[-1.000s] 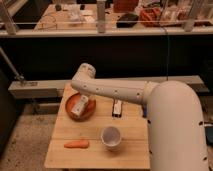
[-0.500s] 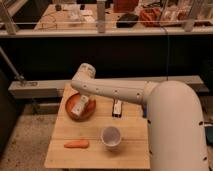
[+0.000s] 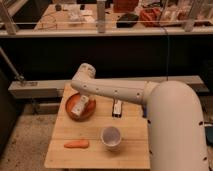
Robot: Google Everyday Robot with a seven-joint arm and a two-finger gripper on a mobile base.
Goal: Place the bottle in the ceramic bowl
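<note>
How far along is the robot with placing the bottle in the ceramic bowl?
Looks done: the bottle lies inside the rim of the ceramic bowl. In hand: the end effector is low over the bowl, right at the bottle; whether it grips the bottle cannot be seen. Probably left: let go if needed and lift the arm away from the bowl.

Matt wooden table, seemingly glazed bowl under smooth white end effector

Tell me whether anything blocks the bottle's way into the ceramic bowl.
Nothing visible does. The small whitish bottle is already over the round orange-brown ceramic bowl, at the gripper. The white cup stands aside.
</note>
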